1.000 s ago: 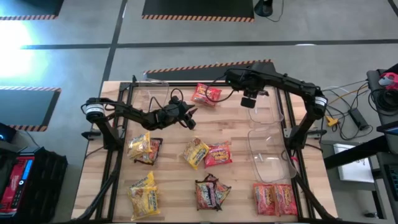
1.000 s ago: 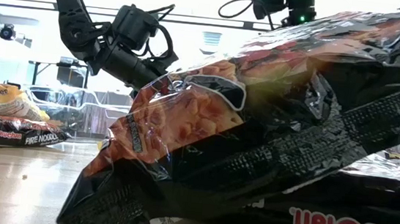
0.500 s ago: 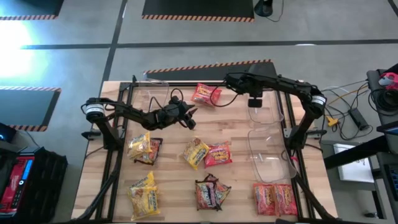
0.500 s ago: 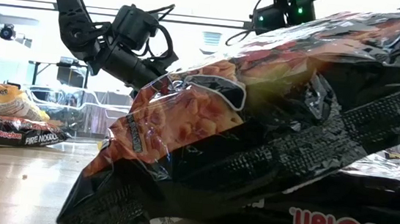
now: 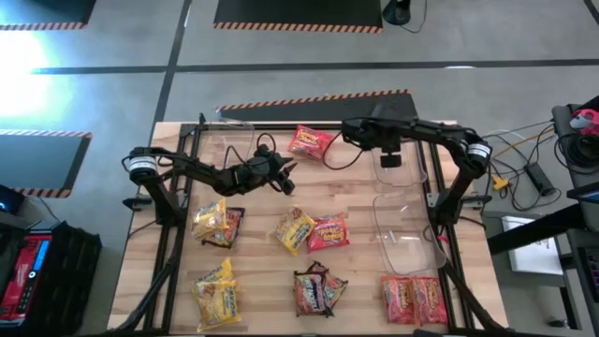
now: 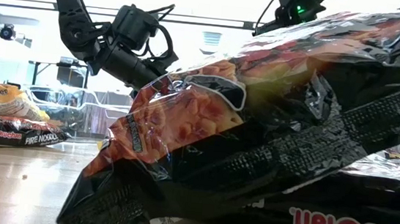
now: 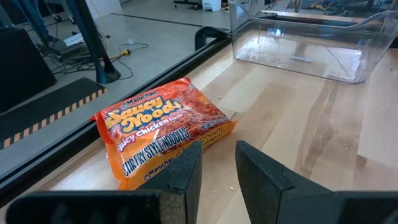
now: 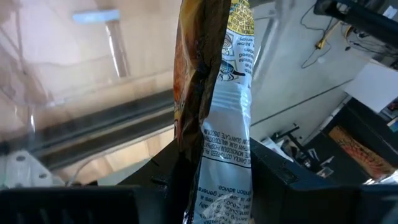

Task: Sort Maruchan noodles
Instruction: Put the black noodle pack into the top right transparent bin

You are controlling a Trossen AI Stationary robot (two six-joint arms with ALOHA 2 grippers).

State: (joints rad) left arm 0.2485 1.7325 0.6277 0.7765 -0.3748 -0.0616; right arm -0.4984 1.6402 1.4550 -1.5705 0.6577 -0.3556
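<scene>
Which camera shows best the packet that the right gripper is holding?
The right wrist view: the packet hangs edge-on, pinched in the right gripper. In the high view the arm covers it. The low view and left wrist view do not show it.

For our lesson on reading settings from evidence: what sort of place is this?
Probably a robotics lab or workshop: hazard-striped floor markings, loose cables and equipment beside the wooden table, and clear bins for sorting.
</scene>
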